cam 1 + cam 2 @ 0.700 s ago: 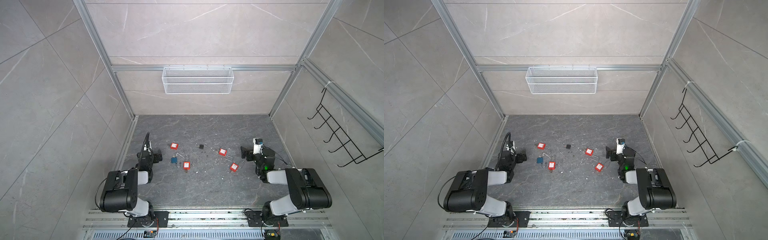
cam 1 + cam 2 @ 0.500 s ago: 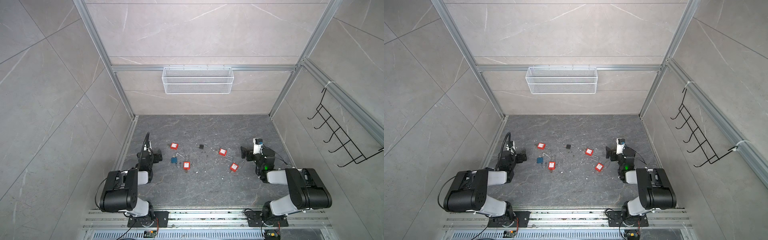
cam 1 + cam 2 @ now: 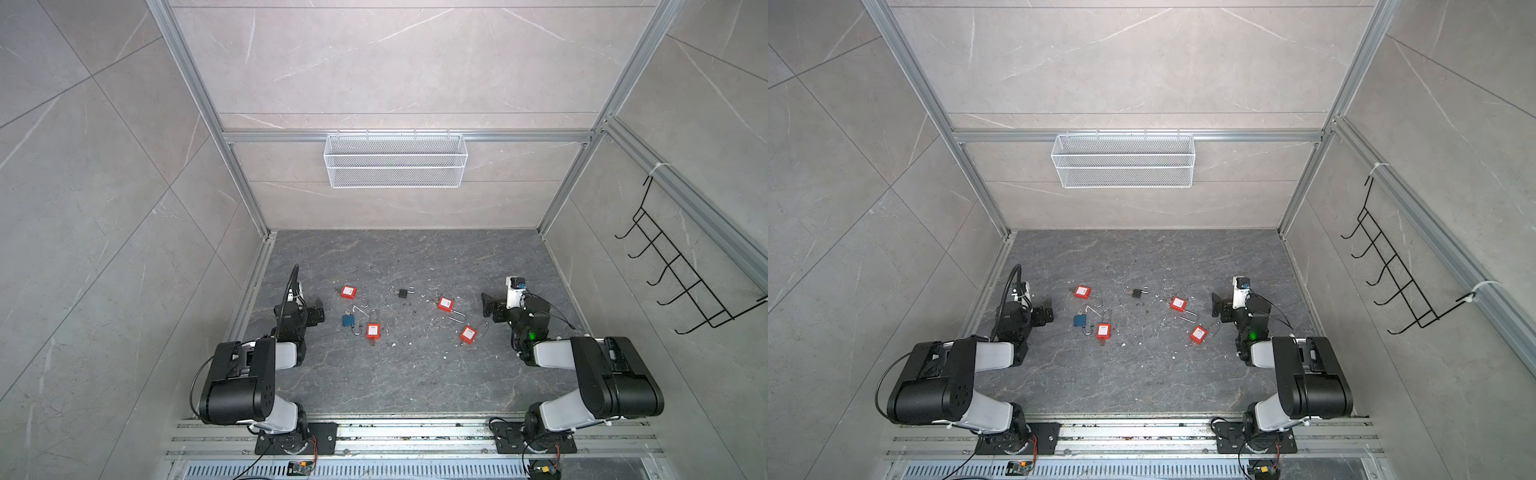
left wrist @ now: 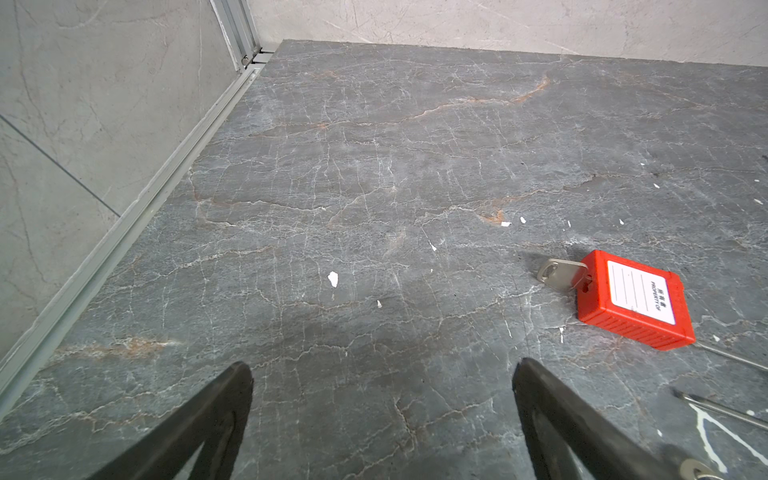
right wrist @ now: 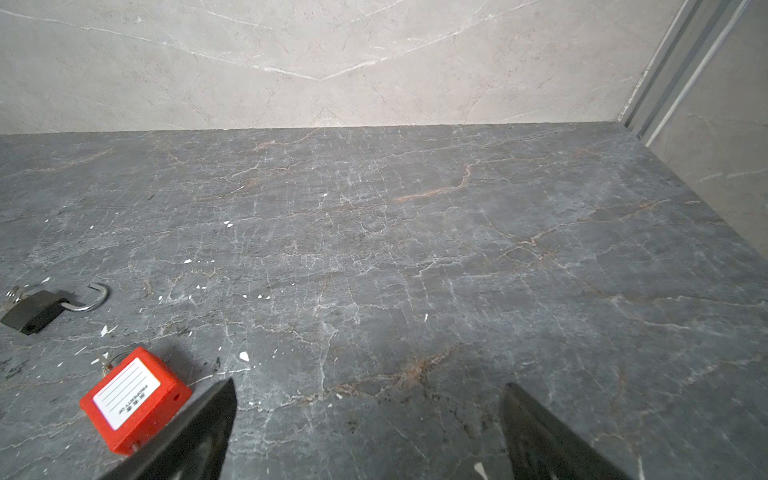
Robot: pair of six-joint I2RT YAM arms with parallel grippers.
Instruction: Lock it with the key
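Both top views match earlier frames: left claw [image 3: 319, 311] and right claw [image 3: 489, 307] stay wide open, empty; boxy red padlocks [image 3: 348, 292] lie on veined stone tabletop [image 3: 395, 374].

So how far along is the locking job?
Nothing looks done yet: the black padlock lies with its shackle open, and a red padlock looks open too. Nothing is held: left hand and right hand are open and empty. All the locking is left.
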